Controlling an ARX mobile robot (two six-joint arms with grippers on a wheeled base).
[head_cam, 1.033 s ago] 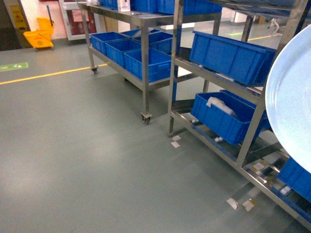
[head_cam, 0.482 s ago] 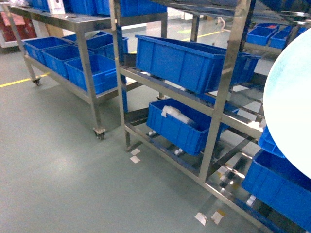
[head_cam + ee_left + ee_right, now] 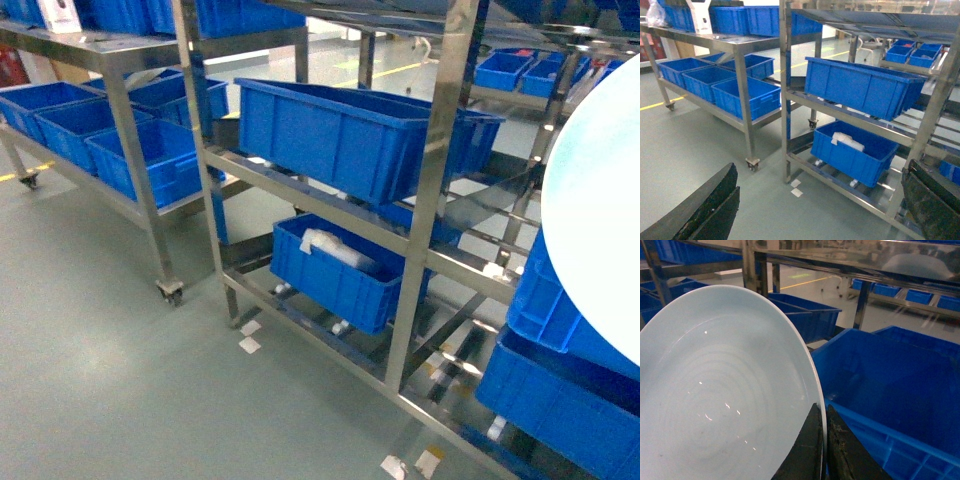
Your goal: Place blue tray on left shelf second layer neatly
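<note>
The blue tray point(image 3: 725, 395), a pale glossy round dish with faint rings, fills the left of the right wrist view, held on edge. My right gripper point(image 3: 823, 415) is shut on its rim, one black finger on each side. In the head view the blue tray point(image 3: 600, 230) covers the right edge; the gripper itself is hidden there. My left gripper point(image 3: 820, 200) stands open and empty, its dark fingers point(image 3: 710, 210) wide apart over the floor. A steel shelf point(image 3: 425, 200) with several layers stands ahead.
Deep blue crates sit on the shelf layers: one long crate point(image 3: 350, 135) on a middle layer, one crate point(image 3: 335, 265) with a white bag lower. A wheeled steel cart point(image 3: 125, 150) with blue bins stands left. Another blue crate point(image 3: 890, 385) lies close behind the tray. Grey floor point(image 3: 100, 380) spreads left.
The head view has swung right and closer to the shelf: cart and crates have slid left and grown. The tray stays at the right edge, held the same way.
</note>
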